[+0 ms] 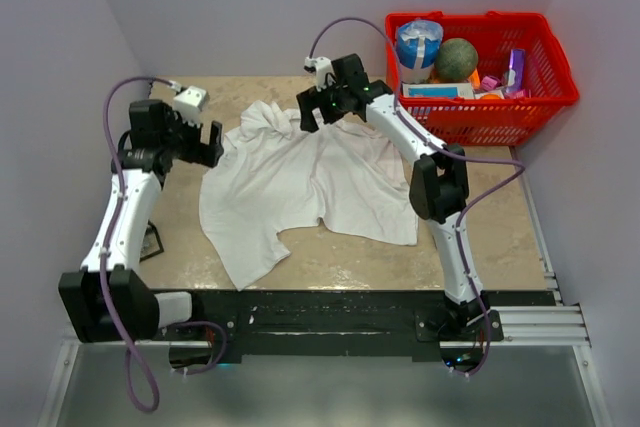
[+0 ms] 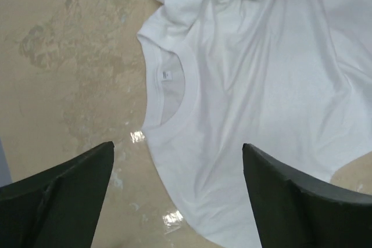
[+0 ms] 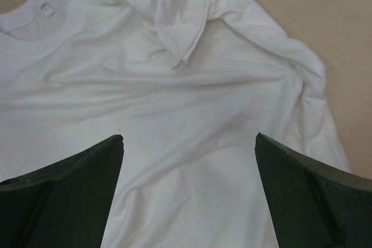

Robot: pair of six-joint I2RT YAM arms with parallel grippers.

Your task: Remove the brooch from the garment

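Here we see the white shirt [image 1: 300, 182] spread wrinkled over the middle of the beige table [image 1: 330, 259], its neckline toward the left arm and 1 sleeve bunched up at the far edge. The left gripper [image 1: 205, 137] hovers above the shirt's left edge; in the left wrist view its 2 dark fingers [image 2: 70, 196] stand wide apart with nothing between them, framing the round neck opening [image 2: 174, 94] and the small label [image 2: 166, 75] inside it. The right gripper [image 1: 310, 115] hangs over the far edge of the shirt, near the folded sleeve [image 3: 186, 27]. It is also spread open and empty, with the plain cloth lying below its fingers [image 3: 308, 196]. We cannot make out the brooch in any of the 3 views. A tiny dark speck [image 3: 119, 130] on the cloth just beside 1 right fingertip is too small to name. At the far right corner stands a red basket [image 1: 548, 82] that holds a green ball [image 1: 456, 59] and a blue-and-white container [image 1: 418, 47], well apart from the shirt.
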